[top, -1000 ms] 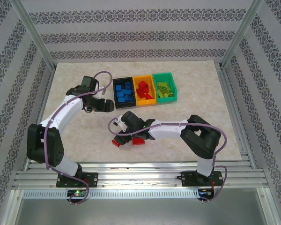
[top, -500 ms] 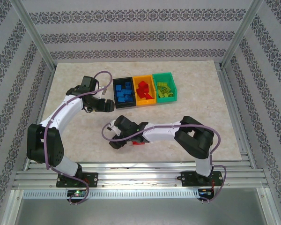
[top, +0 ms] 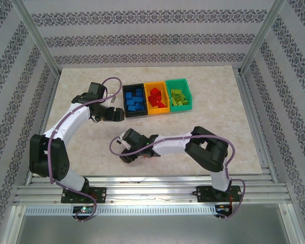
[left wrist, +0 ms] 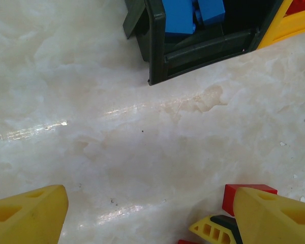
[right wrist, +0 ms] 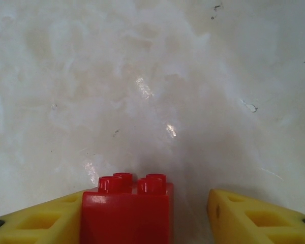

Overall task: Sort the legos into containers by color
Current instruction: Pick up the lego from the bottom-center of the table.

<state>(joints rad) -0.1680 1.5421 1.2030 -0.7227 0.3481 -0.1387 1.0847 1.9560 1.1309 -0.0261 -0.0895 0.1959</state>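
A red lego stands between my right gripper's yellow fingers. It rests against the left finger, and a gap separates it from the right finger, so the jaws are open. In the top view this gripper is low over the table's front middle, with a red lego showing beside it. My left gripper hovers open and empty just left of the black container. Blue legos fill the black one, red legos the orange-yellow container, lime legos the green container.
In the left wrist view the black container's corner with blue legos is at the top, bare marble lies between my open left gripper's fingers, and a red lego peeks past the right finger. Metal frame posts stand at the table's corners.
My right gripper has slid left and down over the red legos, covering most of them, and its jaws have narrowed slightly. The left arm has not moved.
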